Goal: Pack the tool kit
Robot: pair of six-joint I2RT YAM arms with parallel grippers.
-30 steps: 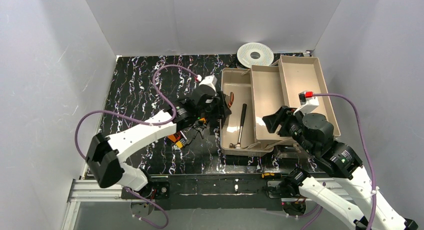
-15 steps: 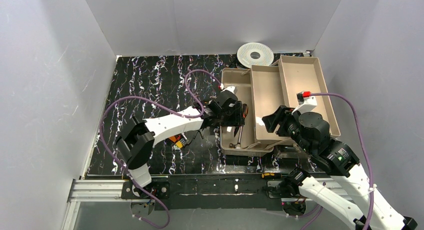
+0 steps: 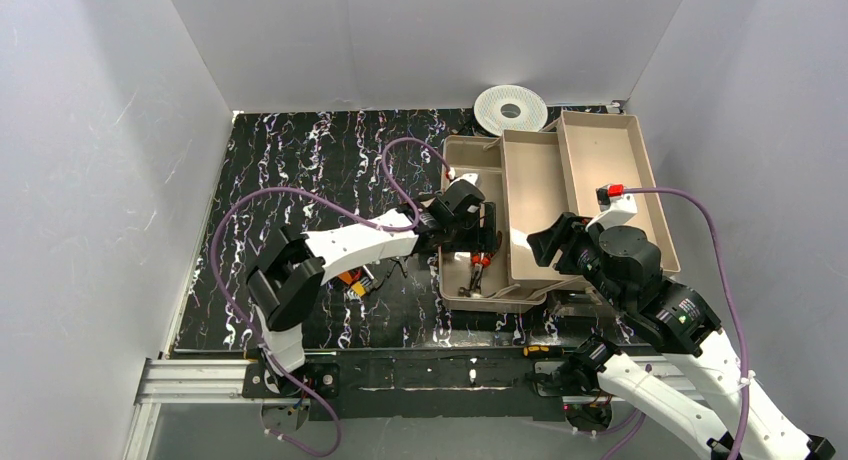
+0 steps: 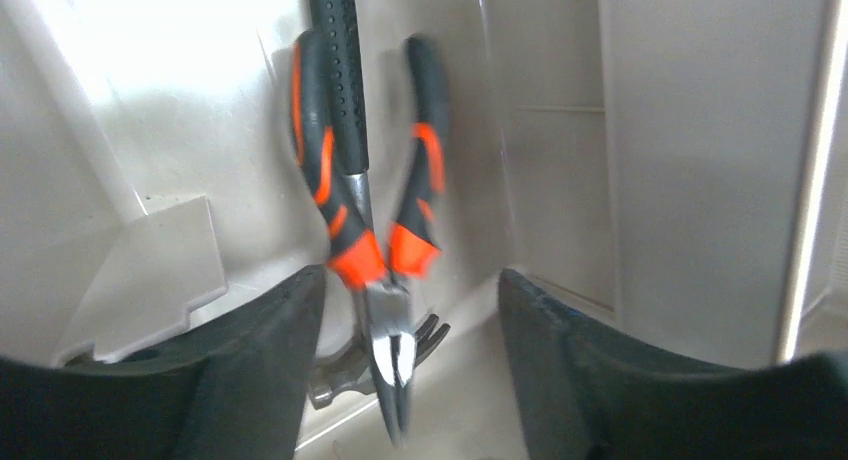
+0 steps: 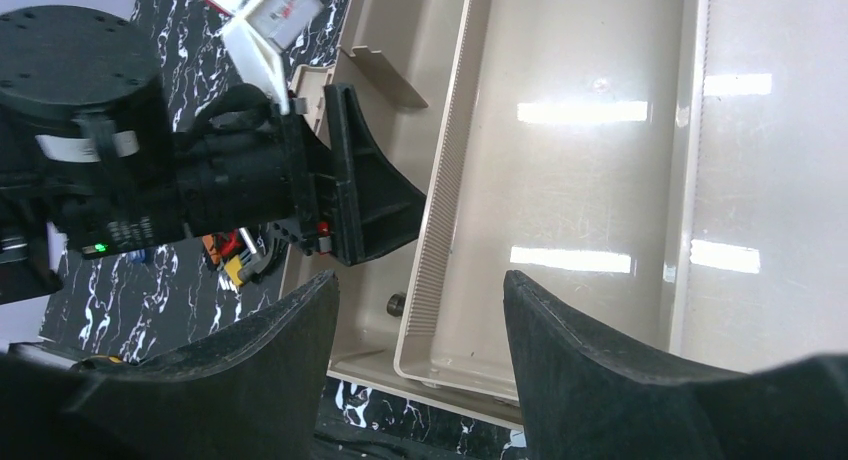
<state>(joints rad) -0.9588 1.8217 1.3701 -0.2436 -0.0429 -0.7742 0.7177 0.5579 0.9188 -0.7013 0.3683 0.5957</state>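
Note:
The beige toolbox point(image 3: 600, 140) stands open at the right, with a stepped tray point(image 3: 535, 180) in its middle. My left gripper point(image 3: 478, 242) hovers over its left compartment point(image 3: 470, 155), jaws open. In the left wrist view the red-and-black pliers point(image 4: 345, 210) are blurred between my spread left gripper point(image 4: 410, 280), touching neither finger, over the hammer point(image 4: 340, 80). They also show in the top view point(image 3: 481, 261). The hammer head point(image 3: 470, 290) lies at the compartment's near end. My right gripper point(image 3: 548, 242) is open and empty above the tray's near edge point(image 5: 440, 280). I see no green screwdriver.
A round white spool point(image 3: 510, 108) lies near the back wall behind the box. A small orange and yellow tool point(image 3: 352, 278) lies on the black marbled mat left of the box. White walls close in on both sides.
My left arm came down over the box's left compartment with the pliers. Its jaws are now open and the pliers are free. The right arm barely moved.

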